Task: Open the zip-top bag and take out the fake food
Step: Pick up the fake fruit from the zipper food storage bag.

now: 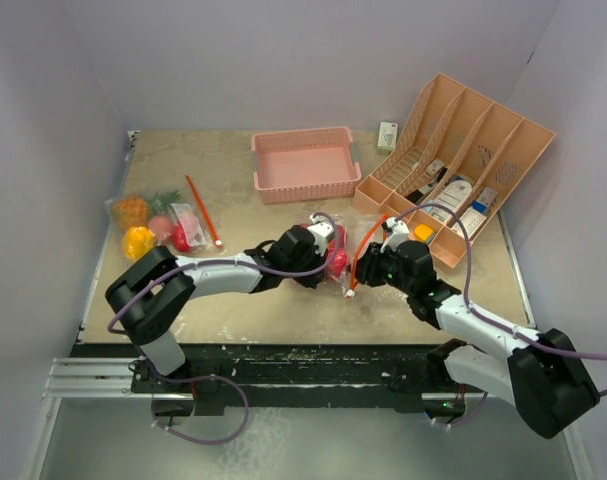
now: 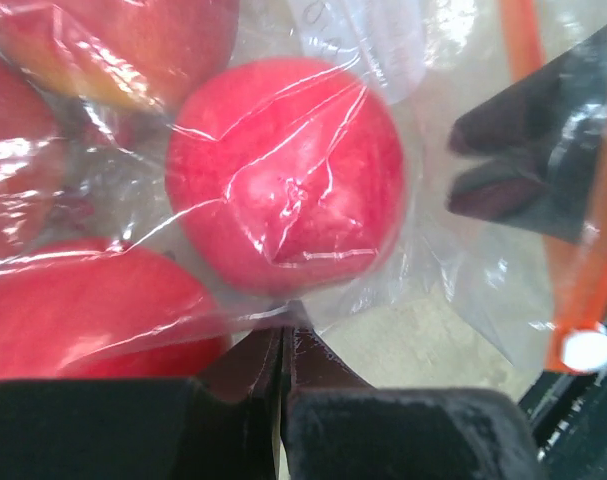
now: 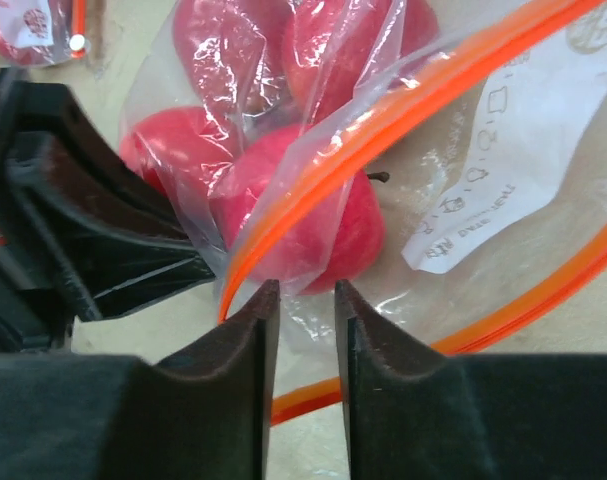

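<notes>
A clear zip-top bag (image 1: 355, 250) with an orange zip rim (image 3: 383, 125) lies at the table's middle, its mouth open. Several red round fruits (image 2: 288, 175) are inside it; they also show in the right wrist view (image 3: 313, 215). My left gripper (image 1: 328, 262) is shut, pinching the bag's film (image 2: 283, 315) just below a red fruit. My right gripper (image 3: 306, 295) stands at the bag's mouth, jaws a narrow gap apart with film between the tips. A second bag (image 1: 158, 222) at the left holds an orange pineapple (image 1: 133, 210), a yellow pepper (image 1: 138, 242) and red pieces.
A pink basket (image 1: 305, 163) stands at the back centre. A peach slotted organizer (image 1: 463, 160) with white bottles and cartons lies at the back right, close to my right arm. A small white box (image 1: 387, 135) sits by the back wall.
</notes>
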### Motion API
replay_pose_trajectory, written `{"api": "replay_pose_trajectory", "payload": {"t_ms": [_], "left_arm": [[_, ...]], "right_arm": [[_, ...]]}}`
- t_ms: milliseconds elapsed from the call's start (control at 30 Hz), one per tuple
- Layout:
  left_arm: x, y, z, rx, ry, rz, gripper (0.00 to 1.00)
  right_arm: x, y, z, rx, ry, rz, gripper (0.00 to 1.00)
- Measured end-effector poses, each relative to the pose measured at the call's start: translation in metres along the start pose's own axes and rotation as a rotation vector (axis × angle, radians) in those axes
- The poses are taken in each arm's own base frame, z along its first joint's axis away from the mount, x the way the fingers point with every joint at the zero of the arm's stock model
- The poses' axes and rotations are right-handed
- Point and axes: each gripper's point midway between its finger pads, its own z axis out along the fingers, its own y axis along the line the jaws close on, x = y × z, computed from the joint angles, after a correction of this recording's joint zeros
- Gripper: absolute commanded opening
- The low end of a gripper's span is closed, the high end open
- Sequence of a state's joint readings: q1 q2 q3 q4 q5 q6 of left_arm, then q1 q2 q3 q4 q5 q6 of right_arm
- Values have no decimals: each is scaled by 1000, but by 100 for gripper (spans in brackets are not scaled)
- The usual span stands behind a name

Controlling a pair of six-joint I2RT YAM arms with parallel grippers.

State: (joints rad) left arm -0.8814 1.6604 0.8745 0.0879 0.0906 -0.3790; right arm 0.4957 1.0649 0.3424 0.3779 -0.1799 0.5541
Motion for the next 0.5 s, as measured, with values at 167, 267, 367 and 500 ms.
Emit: {"api": "replay_pose_trajectory", "payload": {"t_ms": [167,267,367,500], "left_arm": [[12,9,18,-19,35,-5,0],[9,9,21,-21,29,-1,0],[3,10,23,-23,13,-1,0],[-1,12,23,-24,2,-2,0]], "right_arm": [[-2,0,-1,1,-11,-4,66],[-1,-1,0,7,-7,-5,68],[5,-7,3,25,14,-4,46],[12,-15,7,57,38,-4,8]]}}
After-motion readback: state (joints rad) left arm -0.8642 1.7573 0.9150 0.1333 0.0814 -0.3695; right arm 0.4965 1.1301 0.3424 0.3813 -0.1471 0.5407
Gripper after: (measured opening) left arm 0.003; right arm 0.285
